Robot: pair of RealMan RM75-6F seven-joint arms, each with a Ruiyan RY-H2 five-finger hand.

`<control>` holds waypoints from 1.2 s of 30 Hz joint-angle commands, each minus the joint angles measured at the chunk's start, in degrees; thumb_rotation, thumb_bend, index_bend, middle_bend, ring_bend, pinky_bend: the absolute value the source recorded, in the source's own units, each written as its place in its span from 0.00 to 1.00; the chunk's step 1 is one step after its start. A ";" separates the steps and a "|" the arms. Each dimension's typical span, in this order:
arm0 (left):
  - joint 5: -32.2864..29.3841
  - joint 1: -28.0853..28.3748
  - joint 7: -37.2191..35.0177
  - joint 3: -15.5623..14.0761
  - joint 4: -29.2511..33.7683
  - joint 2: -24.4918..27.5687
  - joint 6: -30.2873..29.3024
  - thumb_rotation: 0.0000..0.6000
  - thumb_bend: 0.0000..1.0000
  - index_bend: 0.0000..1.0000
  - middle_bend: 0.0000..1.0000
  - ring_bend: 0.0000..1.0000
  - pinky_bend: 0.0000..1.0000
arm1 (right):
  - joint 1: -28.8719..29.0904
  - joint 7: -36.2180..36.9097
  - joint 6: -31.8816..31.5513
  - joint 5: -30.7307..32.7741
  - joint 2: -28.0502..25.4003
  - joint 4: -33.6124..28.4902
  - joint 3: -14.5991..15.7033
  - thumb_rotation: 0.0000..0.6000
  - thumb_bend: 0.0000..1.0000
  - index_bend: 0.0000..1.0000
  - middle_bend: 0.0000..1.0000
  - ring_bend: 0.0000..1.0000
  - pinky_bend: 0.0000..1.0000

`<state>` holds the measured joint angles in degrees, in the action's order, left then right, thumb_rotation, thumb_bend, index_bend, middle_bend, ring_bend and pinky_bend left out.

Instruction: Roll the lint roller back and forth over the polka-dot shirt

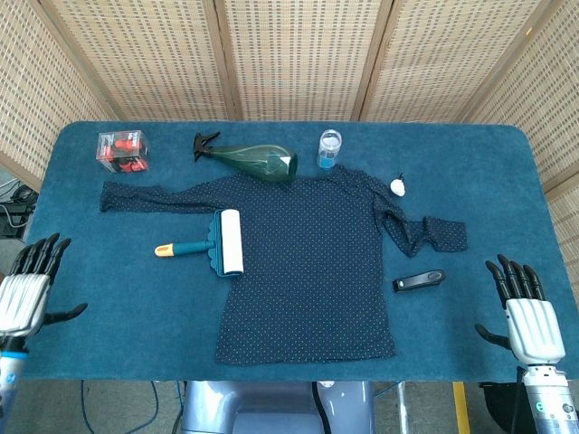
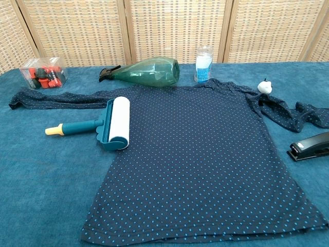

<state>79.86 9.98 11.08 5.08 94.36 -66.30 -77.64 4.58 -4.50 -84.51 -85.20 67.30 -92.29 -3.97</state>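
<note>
- Blue felt covers the counter (image 1: 90, 298), and the polka-dot shirt (image 1: 308, 271) lies flat across its middle with both sleeves out, which leaves a broad smooth patch for rolling.
- The lint roller (image 1: 213, 242) lies at the shirt's edge below one sleeve, its white drum on the fabric and its teal handle pointing out over the bare felt toward the left hand's side, an easy reach for that hand.
- The left hand (image 1: 25, 297) hovers at the near left corner, fingers spread, holding nothing.
- The right hand (image 1: 523, 312) hovers at the near right corner, likewise spread and empty; both sit well apart from the roller, so no rolling has begun.
- A green spray bottle (image 1: 253, 158), a small clear jar (image 1: 330, 149), a box of red parts (image 1: 123, 150), a small white object (image 1: 398, 185) and a black stapler (image 1: 419, 280) ring the shirt, mostly off the cloth.
</note>
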 commanded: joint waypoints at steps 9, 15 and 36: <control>-10.65 11.34 0.38 5.94 -3.05 -1.79 16.68 1.00 0.28 0.29 0.77 0.59 0.55 | -0.10 1.22 -0.16 0.43 -0.27 -0.13 -0.34 1.00 0.13 0.00 0.00 0.00 0.00; -16.34 15.80 5.25 6.71 -4.40 -2.99 22.03 1.00 0.29 0.35 0.82 0.63 0.57 | -0.02 1.52 0.05 0.60 -0.33 -0.06 -0.40 1.00 0.13 0.00 0.00 0.00 0.00; -35.27 29.83 23.54 5.40 -12.50 -15.65 26.04 1.00 0.30 0.41 0.83 0.64 0.59 | 0.40 4.99 1.44 1.99 -0.84 0.85 -0.97 1.00 0.13 0.00 0.00 0.00 0.00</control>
<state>44.95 39.48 34.32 10.62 82.10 -81.58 -51.36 4.97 0.47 -83.09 -83.24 66.47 -91.47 -4.93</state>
